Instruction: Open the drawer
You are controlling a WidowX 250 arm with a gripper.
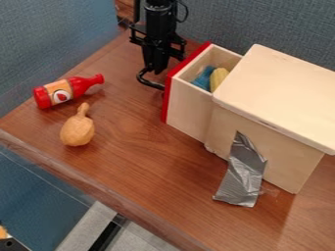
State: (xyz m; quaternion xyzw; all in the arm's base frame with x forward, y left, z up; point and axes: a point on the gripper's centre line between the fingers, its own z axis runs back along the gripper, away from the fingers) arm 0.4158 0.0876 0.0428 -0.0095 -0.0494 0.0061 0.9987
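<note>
Red on its front panel and pale wood along its sides, the boxy drawer [188,112] is sticking partway out of a pale wooden box-shaped cabinet [281,88] at the right of the counter [140,157]. Its open top is showing two things lying inside: one blue object [204,77] and, beside it, one yellow rounded object [218,78]. Just outside the red front, the black metal robot arm [160,24] is coming in from the top edge and pointing almost straight down. Its black gripper [155,71] is hanging low beside the panel, where one dark curved bar [148,84] is reaching to the red face; whether the grip is open or closed, I cannot tell. One strip of wrinkled silver tape [243,174] is running down the cabinet's near side onto the counter. Well apart from the drawer, toward the left, two toys are lying: one red bottle with an orange-and-white label [68,91], resting on its side with its neck pointing toward the arm, and, just beside it, one brown drumstick-shaped toy [78,131], its narrow end pointing toward the bottle.
</note>
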